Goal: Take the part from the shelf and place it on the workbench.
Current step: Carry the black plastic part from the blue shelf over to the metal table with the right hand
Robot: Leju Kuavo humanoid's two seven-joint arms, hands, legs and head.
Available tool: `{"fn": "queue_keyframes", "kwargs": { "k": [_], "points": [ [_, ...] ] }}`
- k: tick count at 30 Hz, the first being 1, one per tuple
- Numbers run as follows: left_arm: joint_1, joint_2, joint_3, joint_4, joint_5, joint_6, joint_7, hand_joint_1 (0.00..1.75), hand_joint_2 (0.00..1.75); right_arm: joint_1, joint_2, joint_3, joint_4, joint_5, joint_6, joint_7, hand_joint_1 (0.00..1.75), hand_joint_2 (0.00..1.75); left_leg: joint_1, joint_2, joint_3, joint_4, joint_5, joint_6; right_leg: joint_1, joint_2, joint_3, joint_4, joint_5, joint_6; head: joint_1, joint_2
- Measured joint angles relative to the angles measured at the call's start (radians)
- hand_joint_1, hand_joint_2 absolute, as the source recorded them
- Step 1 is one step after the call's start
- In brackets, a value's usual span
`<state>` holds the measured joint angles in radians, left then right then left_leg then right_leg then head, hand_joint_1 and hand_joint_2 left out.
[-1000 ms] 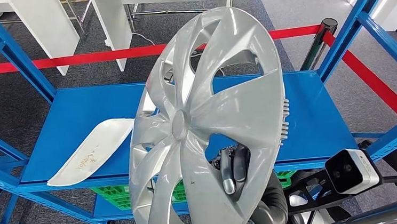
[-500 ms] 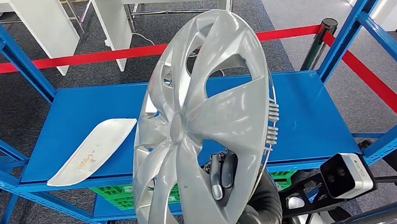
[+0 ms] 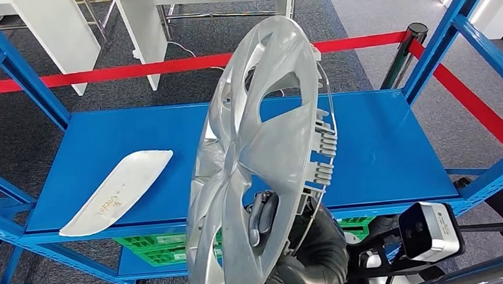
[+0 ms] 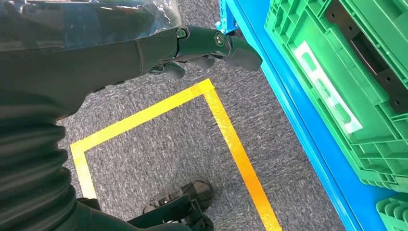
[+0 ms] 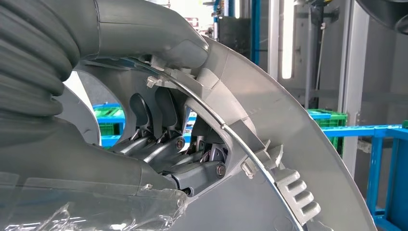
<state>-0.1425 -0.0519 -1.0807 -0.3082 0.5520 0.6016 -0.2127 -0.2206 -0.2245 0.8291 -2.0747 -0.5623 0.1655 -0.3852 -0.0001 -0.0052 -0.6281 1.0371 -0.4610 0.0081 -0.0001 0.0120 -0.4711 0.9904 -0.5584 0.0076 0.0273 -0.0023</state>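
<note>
The right hand [image 3: 263, 217] grips the silver hubcap [image 3: 264, 161] through one of its openings, fingers [image 5: 159, 144] hooked over the inner rim and thumb pressed on the outer edge. The hubcap stands nearly on edge above the hand, raised in front of the blue shelf [image 3: 399, 151] and apart from its deck. On that deck, well to the left of the hand, lies a white curved panel [image 3: 114, 192]. The left hand [image 4: 202, 43] hangs by the shelf's lower level, fingers loosely extended, holding nothing, near a green crate [image 4: 346, 72].
</note>
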Motion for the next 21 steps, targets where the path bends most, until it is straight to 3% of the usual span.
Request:
{"fn": "queue_keyframes", "kwargs": {
  "k": [15, 21],
  "points": [
    [0.000, 0.000, 0.000, 0.000, 0.002, -0.005, -0.001, 0.00, 1.75, 0.000, -0.011, 0.011, -0.001, 0.001, -0.019, 0.008, 1.75, 1.75, 0.000, 0.000, 0.000, 0.000, 0.000, 0.000, 0.000, 0.000, 0.000, 0.000, 0.000, 0.000, 0.000, 0.000],
    [0.000, 0.002, 0.000, 0.000, 0.004, -0.005, 0.000, 0.00, 1.75, 0.000, -0.012, 0.014, -0.001, 0.001, -0.026, 0.009, 1.75, 1.75, -0.007, -0.001, -0.001, 0.003, -0.004, 0.006, -0.006, 0.000, 0.000, -0.003, -0.001, 0.004, 0.000, 0.000]
  ]
}}
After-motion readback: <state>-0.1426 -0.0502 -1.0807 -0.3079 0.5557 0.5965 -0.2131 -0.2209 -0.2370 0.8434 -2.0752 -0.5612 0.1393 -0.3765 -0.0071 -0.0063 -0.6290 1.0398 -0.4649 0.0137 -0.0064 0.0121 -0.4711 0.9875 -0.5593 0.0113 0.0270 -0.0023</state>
